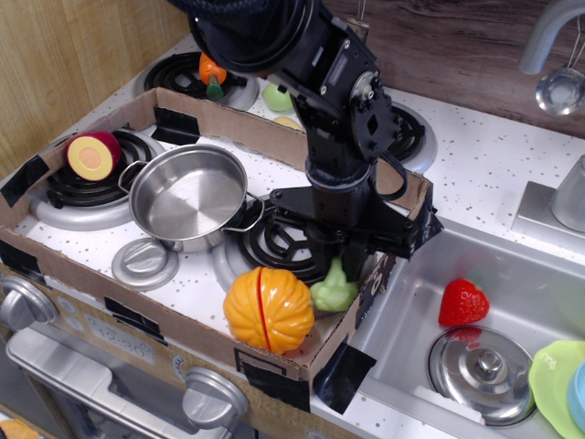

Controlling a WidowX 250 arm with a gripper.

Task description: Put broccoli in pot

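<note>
The pale green broccoli point(332, 293) lies in the front right corner of the cardboard box, stem pointing up, touching the orange pumpkin point(268, 309). My black gripper point(341, 265) is lowered straight over the broccoli, its jaws closed on the stem; the fingertips are partly hidden. The shiny steel pot point(189, 195) stands empty and upright in the box to the left, well apart from the gripper.
The cardboard box wall point(395, 265) is close beside the gripper. A grey stove knob point(144, 263) lies in front of the pot. A half red fruit point(91, 155) sits at far left. The sink holds a strawberry point(462, 303) and a lid point(482, 364).
</note>
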